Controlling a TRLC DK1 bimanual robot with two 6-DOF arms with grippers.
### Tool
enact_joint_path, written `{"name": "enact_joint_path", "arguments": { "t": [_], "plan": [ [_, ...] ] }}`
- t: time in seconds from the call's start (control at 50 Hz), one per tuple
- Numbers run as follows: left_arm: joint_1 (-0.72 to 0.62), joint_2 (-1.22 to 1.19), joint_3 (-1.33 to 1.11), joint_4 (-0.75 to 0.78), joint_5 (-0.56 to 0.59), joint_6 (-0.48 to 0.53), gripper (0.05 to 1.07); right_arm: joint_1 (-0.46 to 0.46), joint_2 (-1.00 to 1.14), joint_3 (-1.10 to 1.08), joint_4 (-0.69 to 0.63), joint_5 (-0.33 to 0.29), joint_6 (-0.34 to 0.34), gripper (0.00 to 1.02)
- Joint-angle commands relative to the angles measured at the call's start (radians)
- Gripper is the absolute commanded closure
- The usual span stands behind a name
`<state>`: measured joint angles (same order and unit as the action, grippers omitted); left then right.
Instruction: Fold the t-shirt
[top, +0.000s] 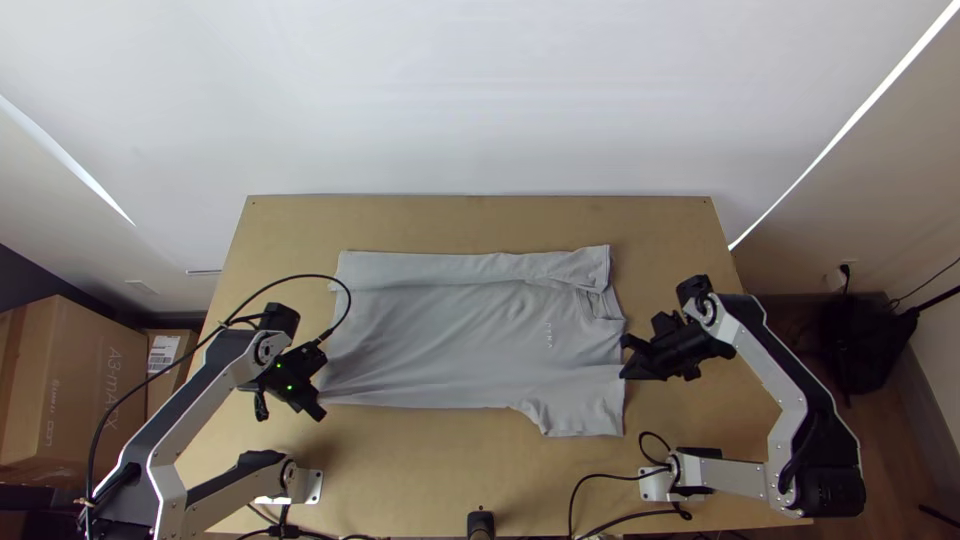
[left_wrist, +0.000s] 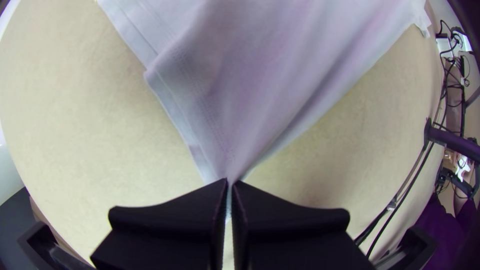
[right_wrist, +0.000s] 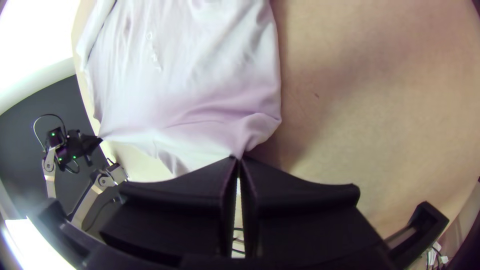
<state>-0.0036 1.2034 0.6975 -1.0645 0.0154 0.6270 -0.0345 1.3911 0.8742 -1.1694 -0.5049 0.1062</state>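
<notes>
Plainly, from the high view, the grey t-shirt (top: 450, 340) lies on my light wooden table (top: 405, 455), mostly spread, its hem end to the left and its collar (top: 600, 305) to the right. The far long side is folded over into a narrow strip (top: 430, 267) running left to right along the body. The near sleeve (top: 588, 415) lies out flat at the near right, and a little print (top: 549, 335) sits on the chest. My left tool (top: 316, 406) is at the near left corner, and my right tool (top: 626, 362) is at the right edge, between the collar and that sleeve. Past the table on the left stand a large cardboard box (top: 85, 380) and a smaller box (top: 165, 358); on the right, a black bag (top: 855, 335) sits on the floor.

From my left wrist, I see the left tool (left_wrist: 230, 184) with its fingers pressed together on the corner of the stitched hem (left_wrist: 192, 105). The cloth gathers to a point there, with creases fanning out from the pinch, and a bit of it shows between the fingers.

From my right wrist, the right tool (right_wrist: 238, 160) is clamped on a small pinch of the shirt's edge, where the fabric bunches into a soft ridge beside the tips. Farther off, my left tool is at the opposite end of the cloth, and shallow wrinkles cross the body.
</notes>
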Motion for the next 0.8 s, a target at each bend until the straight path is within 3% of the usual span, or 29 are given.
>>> {"name": "enact_joint_path", "arguments": {
  "t": [0.0,0.34,0.78],
  "plan": [
    [0.028,-0.028,0.002,-0.023,-0.008,0.053,1.04,-0.042,0.029,0.039,-0.035,0.019,-0.062,1.0],
    [0.028,-0.039,0.119,0.037,0.047,0.005,1.04,-0.028,0.065,0.151,-0.09,0.022,-0.071,1.0],
    [0.039,0.159,0.369,0.097,0.084,-0.07,1.04,0.013,0.213,0.387,-0.108,0.022,-0.065,1.0]
  ]
}}
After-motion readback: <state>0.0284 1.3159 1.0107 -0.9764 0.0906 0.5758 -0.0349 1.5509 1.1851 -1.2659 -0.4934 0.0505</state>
